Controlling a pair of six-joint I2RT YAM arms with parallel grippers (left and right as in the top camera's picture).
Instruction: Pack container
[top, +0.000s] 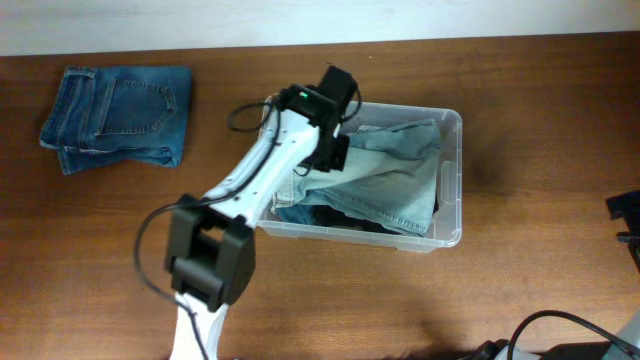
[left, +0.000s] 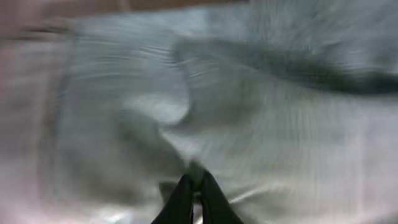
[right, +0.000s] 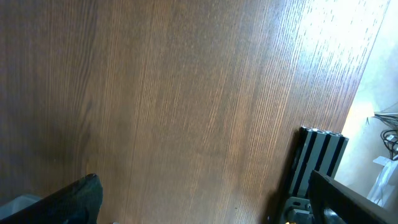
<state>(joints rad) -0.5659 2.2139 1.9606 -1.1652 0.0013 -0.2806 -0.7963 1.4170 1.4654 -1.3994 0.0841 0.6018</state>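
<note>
The clear plastic container (top: 453, 180) stands right of the table's middle. Light-blue jeans (top: 390, 170) lie crumpled in it on top of darker clothing (top: 325, 215), one part reaching near the right rim. My left gripper (top: 331, 150) reaches down into the container's left half. In the blurred left wrist view its fingers (left: 194, 182) are pressed together, with a fold of the light jeans (left: 273, 124) at their tips. My right gripper (right: 205, 199) is open and empty over bare table, seen at the far right edge in the overhead view (top: 628, 215).
A folded pair of darker blue jeans (top: 120, 115) lies at the back left of the wooden table (top: 540, 90). A black aluminium frame post (right: 317, 162) stands by the table's right edge. Cables (top: 560, 335) lie at the front right.
</note>
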